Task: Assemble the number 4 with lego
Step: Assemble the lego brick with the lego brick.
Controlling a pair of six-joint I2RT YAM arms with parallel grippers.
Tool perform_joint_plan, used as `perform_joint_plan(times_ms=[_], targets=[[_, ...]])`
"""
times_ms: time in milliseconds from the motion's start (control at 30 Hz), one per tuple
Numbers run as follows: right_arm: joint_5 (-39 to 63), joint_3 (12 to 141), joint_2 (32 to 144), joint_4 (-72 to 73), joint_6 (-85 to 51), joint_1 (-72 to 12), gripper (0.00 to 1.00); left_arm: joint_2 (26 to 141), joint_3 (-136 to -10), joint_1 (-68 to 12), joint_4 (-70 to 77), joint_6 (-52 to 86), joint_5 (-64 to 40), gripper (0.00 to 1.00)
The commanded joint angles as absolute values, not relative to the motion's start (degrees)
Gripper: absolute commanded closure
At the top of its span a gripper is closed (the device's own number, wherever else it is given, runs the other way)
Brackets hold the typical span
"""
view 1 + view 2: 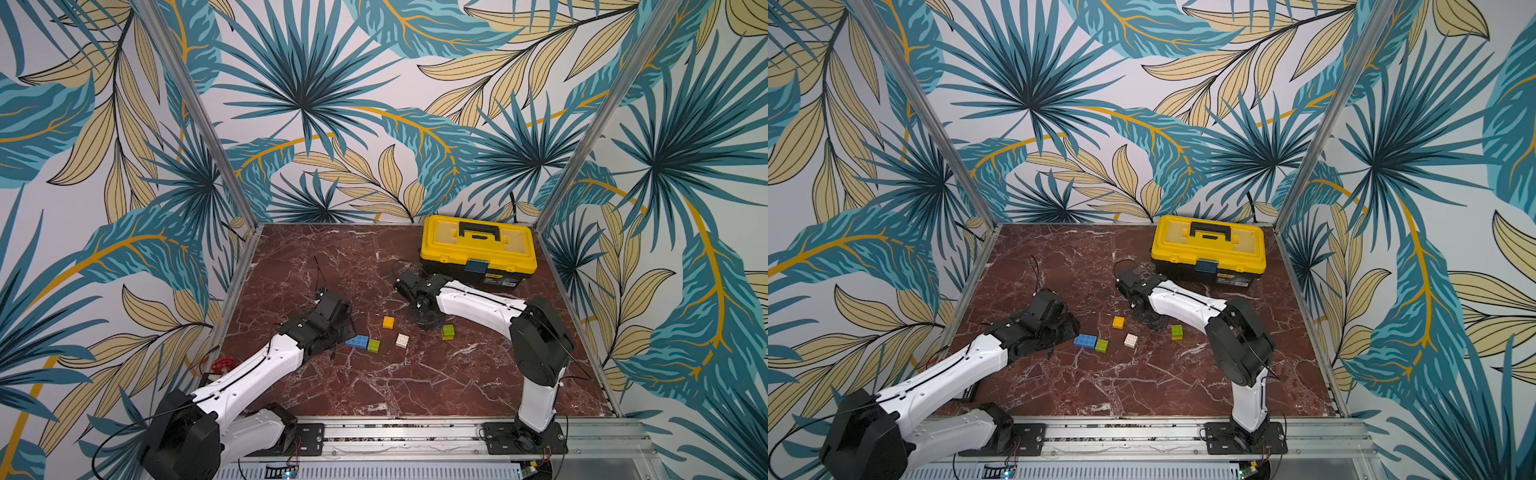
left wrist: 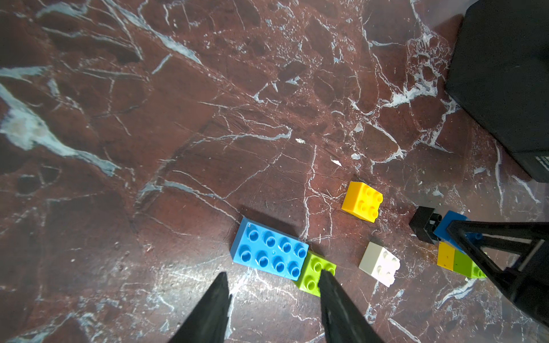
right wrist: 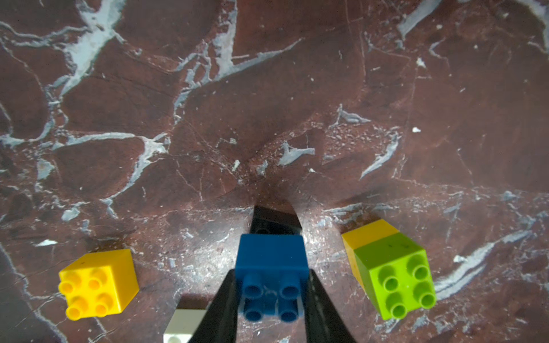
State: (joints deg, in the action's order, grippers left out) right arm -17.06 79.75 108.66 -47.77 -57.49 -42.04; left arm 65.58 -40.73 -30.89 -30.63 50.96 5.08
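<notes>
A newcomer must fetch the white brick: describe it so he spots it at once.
Find the yellow toolbox at the back of the table. In front of it lies a loose row of bricks. The white brick stands alone in the middle, touching nothing, the only pale one.

This is a robot-testing lab cell. A red-brown marble-patterned tabletop (image 1: 374, 382) is boxed in by leaf-printed wall panels (image 1: 311, 104) on bare aluminium posts (image 1: 197, 112). Along the lower edge, a slotted aluminium rail (image 1: 395, 434) carries two white-and-black robot arms (image 1: 270, 357) bolted to black plates (image 1: 309, 440), with exposed red wiring (image 1: 218, 365). A yellow-and-black plastic toolbox (image 1: 449, 249) sits right of centre.
</notes>
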Motion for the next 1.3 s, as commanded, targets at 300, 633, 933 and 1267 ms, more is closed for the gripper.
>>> perform_joint_plan(times_ms=[300,633,933,1267], targets=[[-15.44,77.36,110.83,-47.49,-63.79,-41.64,0.79,66.36,-40.75,-30.24,-29.72,49.92,4.89,0.49],[-16.55,79.22,107.37,-48.78,-58.88,-41.68,0.79,66.88,-41.22,-29.94,-29.75,49.64,4.67,0.48],[-16.46,84.56,106.93,-53.55,-39.65,-40.42,0.78,67.15,-41.39,-29.76,-29.88,49.8,4.66,0.48],[-10.55,82.52,108.95,-49.71,-36.25,-37.26,0.78,67.06,-40.63,-29.79,-30.06,50.13,4.75,0.48]])
